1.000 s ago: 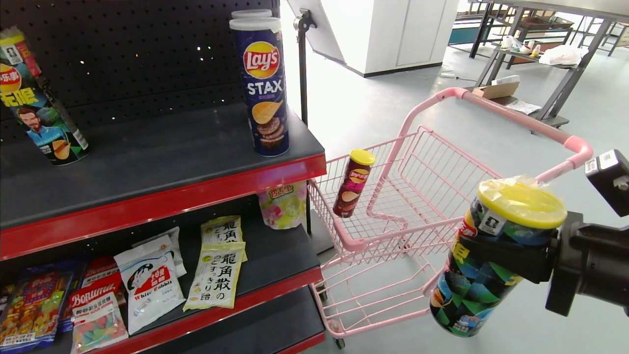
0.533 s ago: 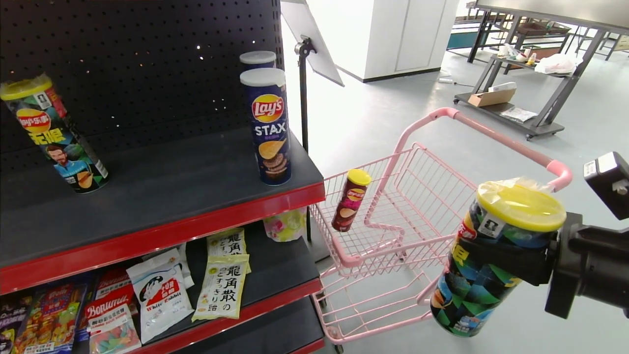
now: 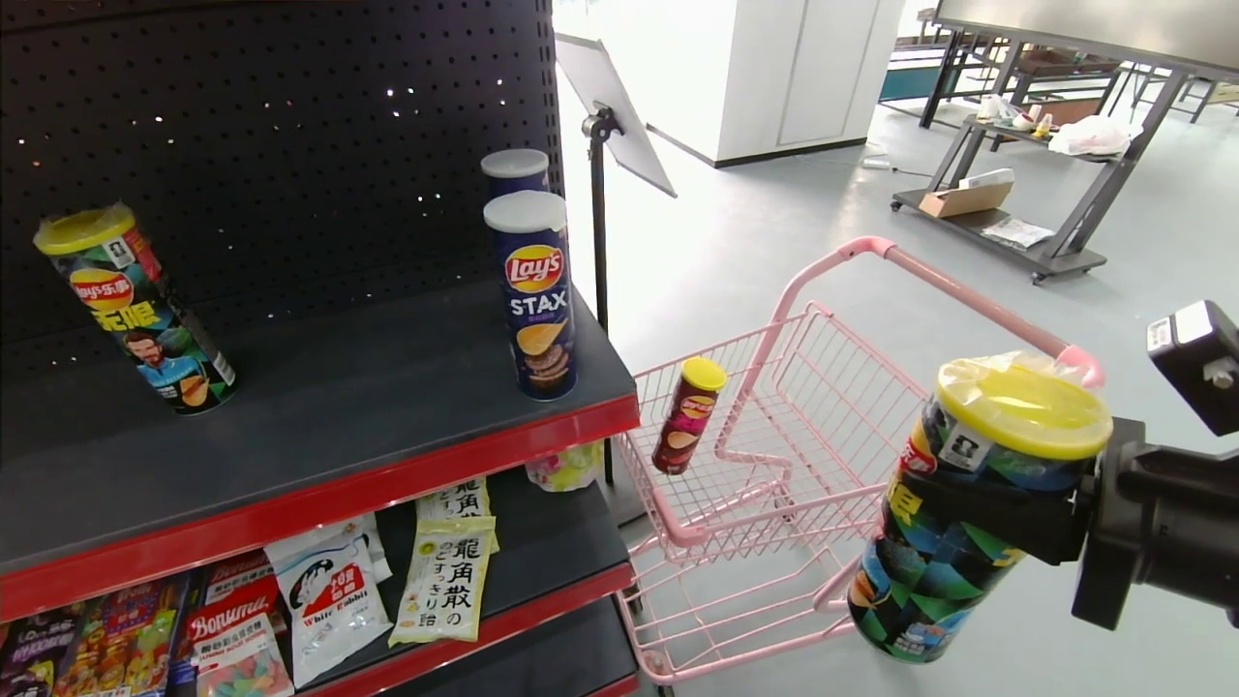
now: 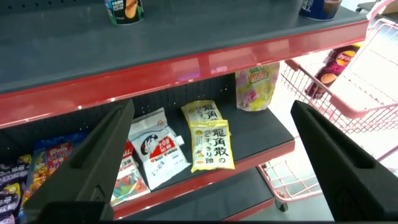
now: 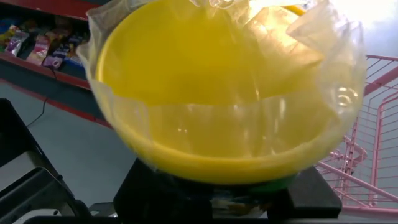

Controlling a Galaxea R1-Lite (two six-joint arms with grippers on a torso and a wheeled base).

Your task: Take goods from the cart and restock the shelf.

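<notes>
The right gripper [image 3: 1002, 508] is clamped around the upper part of a tall cylindrical chip can with a yellow plastic lid and a green, black and blue patterned wrap [image 3: 920, 590]. Its black fingers [image 3: 968, 494] press on the wall just under the lid, and the can hangs nearly upright just beside the handle end of the pink wire shopping cart [image 3: 968, 300], well apart from the shelf. In the right wrist view the yellow lid [image 5: 205, 93] carries a loose clear film around its rim. A small maroon can with a yellow lid [image 3: 689, 416] leans in the cart's basket at the corner nearest the shelf. On the upper black board with the red front edge [image 3: 319, 407], a second can of the same patterned kind [image 3: 135, 310] stands at the left of the head view, close to the pegboard back. Two dark blue cans with white lids stand at the right end, one [image 3: 537, 300] near the front edge and the other [image 3: 515, 172] behind it. The left gripper [image 4: 212, 107] has its fingers spread wide with nothing between them, facing the lower board, where a white sweet bag [image 4: 158, 149] and yellow-and-white packets [image 4: 210, 140] lie.
</notes>
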